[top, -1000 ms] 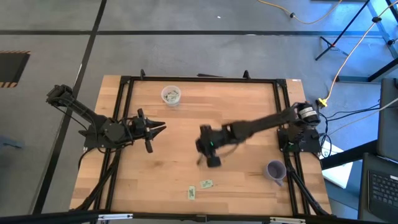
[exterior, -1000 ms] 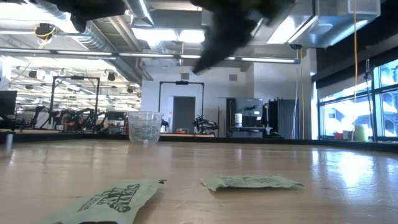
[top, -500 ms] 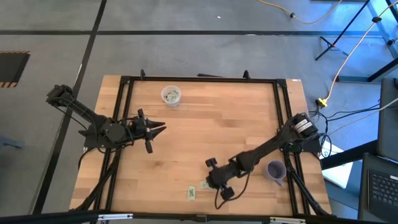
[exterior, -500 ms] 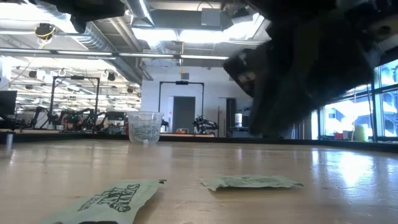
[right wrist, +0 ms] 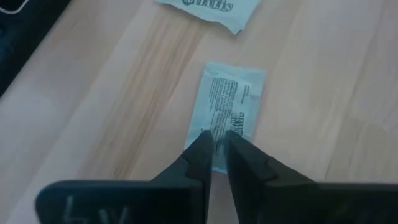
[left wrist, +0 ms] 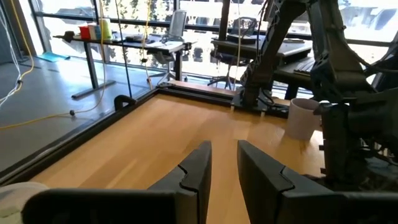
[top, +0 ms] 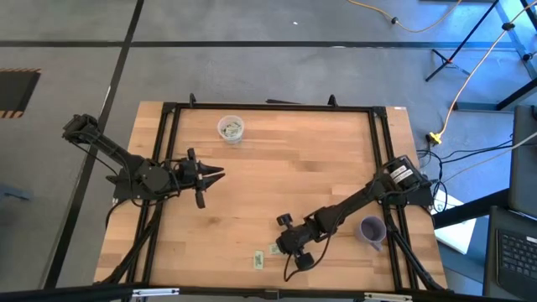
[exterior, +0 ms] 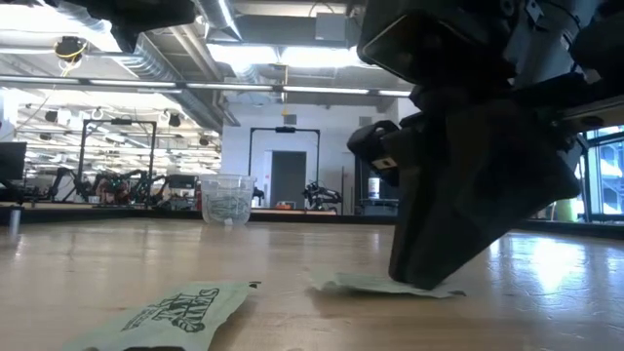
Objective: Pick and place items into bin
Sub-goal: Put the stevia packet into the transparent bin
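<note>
Your right pincer (right wrist: 216, 144) down on packet (right wrist: 229, 111), tips nearly together, pinching its edge. Second packet (right wrist: 208, 9) near. Left pincer (left wrist: 222, 163) slightly parted, empty.

the second packet (right wrist: 202, 7) is cut off by the right wrist view's edge.

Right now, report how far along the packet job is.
Done: the clear cup already holds packets. In hand: the right gripper is down on one packet, fingers nearly shut around its edge. Left: that packet and another beside it. The left gripper waits.
</note>
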`<state>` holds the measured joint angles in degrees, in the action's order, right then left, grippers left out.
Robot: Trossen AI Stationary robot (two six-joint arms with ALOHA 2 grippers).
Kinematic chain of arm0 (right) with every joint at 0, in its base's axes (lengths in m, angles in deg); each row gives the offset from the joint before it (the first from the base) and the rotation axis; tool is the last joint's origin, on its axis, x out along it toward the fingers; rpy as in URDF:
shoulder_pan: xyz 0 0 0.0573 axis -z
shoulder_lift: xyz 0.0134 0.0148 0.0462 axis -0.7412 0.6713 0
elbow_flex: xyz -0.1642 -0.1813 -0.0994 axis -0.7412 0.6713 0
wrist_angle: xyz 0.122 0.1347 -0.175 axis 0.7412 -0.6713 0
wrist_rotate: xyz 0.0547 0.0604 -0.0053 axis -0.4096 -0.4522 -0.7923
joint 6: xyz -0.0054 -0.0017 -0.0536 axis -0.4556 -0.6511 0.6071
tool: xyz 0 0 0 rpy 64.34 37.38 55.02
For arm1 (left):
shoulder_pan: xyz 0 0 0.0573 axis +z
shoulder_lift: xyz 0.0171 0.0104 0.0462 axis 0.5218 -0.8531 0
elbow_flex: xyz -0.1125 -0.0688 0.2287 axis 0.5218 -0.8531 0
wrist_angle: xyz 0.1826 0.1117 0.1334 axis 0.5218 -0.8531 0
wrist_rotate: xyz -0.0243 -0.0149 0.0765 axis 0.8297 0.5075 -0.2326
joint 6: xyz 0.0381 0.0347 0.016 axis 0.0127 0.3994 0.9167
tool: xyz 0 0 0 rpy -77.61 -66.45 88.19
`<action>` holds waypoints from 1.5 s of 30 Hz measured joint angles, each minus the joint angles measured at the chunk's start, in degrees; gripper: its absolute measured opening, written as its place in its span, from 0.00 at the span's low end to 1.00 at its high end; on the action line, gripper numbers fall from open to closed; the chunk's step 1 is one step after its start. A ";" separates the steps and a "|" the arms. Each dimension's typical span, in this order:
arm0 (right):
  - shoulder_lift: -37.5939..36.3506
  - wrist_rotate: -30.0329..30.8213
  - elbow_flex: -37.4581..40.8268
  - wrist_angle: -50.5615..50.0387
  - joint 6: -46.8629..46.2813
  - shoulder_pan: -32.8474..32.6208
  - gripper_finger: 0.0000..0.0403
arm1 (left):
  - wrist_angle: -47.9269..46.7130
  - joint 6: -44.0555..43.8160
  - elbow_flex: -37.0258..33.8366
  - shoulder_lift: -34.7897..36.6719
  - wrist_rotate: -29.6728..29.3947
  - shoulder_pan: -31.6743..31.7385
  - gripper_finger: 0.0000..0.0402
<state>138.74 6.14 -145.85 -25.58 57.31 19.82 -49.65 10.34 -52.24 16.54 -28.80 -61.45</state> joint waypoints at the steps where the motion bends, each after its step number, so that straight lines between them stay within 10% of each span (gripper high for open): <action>1: 0.37 0.06 -0.02 0.04 -0.07 0.00 0.12 | 0.00 0.00 0.00 0.00 0.00 0.00 0.18; 25: -1.79 -0.09 0.45 -2.79 -0.24 1.74 0.00 | -0.02 0.05 0.00 0.00 -0.18 0.00 0.18; 45: -20.73 8.10 -10.01 -3.11 1.44 25.48 0.00 | 0.27 0.00 0.02 -0.02 0.00 0.00 0.18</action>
<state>118.02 14.24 -155.87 -28.69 58.75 45.30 -49.38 10.34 -52.22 16.52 -28.80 -61.46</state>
